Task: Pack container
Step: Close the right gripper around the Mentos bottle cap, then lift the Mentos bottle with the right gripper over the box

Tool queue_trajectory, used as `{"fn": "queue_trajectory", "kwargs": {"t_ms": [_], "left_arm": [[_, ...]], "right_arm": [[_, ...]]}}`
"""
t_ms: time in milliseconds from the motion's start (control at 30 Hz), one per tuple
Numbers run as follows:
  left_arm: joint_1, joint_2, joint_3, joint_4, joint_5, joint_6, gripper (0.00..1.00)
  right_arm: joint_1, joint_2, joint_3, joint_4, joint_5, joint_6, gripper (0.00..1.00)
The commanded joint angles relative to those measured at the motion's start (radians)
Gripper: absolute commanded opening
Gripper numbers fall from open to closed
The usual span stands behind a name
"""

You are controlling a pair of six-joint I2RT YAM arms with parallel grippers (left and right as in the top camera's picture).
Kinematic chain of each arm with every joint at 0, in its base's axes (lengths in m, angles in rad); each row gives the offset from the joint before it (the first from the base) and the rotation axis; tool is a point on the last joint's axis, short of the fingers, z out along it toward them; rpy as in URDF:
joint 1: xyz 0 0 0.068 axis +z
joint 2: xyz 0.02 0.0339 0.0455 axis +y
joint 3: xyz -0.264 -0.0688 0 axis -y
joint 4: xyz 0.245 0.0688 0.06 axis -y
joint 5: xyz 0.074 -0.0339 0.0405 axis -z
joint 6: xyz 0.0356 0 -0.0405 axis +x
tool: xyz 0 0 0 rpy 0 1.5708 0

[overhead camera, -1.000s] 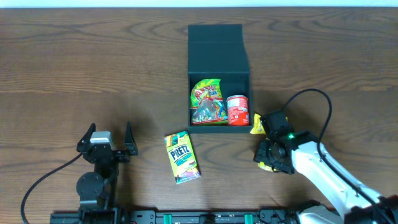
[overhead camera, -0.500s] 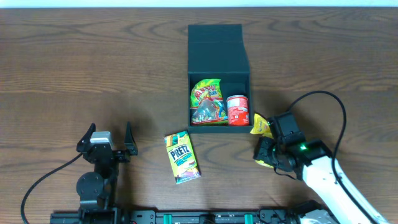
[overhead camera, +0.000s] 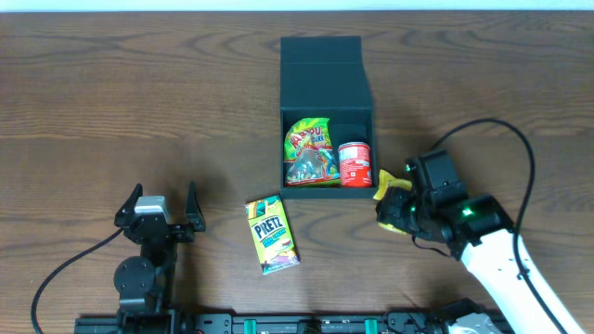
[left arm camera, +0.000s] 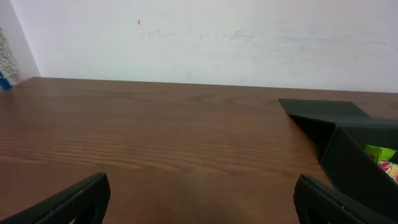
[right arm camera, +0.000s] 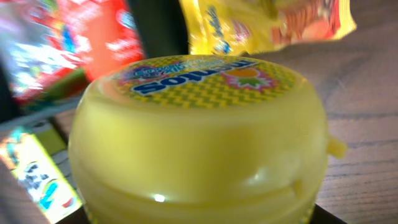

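Note:
The dark teal-grey container stands open at the table's middle back, its lid laid flat behind it. Inside lie a green candy bag and a red can. My right gripper is shut on a yellow Mentos tub, held just right of the container's front corner. A yellow snack packet lies beside it, also in the right wrist view. A Pretz packet lies on the table in front of the container. My left gripper is open and empty at the front left.
The container's dark side shows at the right of the left wrist view. The wooden table stretches left. A black cable loops over the right arm.
My right gripper has lifted the yellow tub and moved up and slightly toward the container. The left arm has not moved.

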Motion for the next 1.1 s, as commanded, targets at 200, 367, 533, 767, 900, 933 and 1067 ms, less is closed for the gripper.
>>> {"fn": "queue_trajectory", "kwargs": {"t_ms": [200, 367, 533, 767, 900, 933, 1067], "left_arm": [[0.005, -0.006, -0.009, -0.056, 0.000, -0.004, 0.95], [0.005, -0.006, -0.009, -0.056, 0.000, -0.004, 0.95], [0.005, -0.006, -0.009, -0.056, 0.000, -0.004, 0.95], [0.005, -0.006, -0.009, -0.056, 0.000, -0.004, 0.95], [0.005, -0.006, -0.009, -0.056, 0.000, -0.004, 0.95], [0.005, -0.006, -0.009, -0.056, 0.000, -0.004, 0.95], [0.005, -0.006, -0.009, -0.056, 0.000, -0.004, 0.95]], "right_arm": [[-0.007, 0.131, 0.233, -0.059, -0.005, -0.070, 0.47], [-0.007, 0.248, 0.372, -0.074, -0.005, -0.119, 0.47], [-0.007, 0.352, 0.502, -0.075, -0.005, -0.156, 0.48], [-0.007, 0.481, 0.621, -0.074, -0.005, -0.325, 0.47], [-0.007, 0.535, 0.650, -0.074, -0.005, -0.461, 0.45], [-0.007, 0.547, 0.657, -0.074, -0.005, -0.491, 0.44], [-0.007, 0.590, 0.676, -0.071, -0.006, -0.629, 0.46]]}}
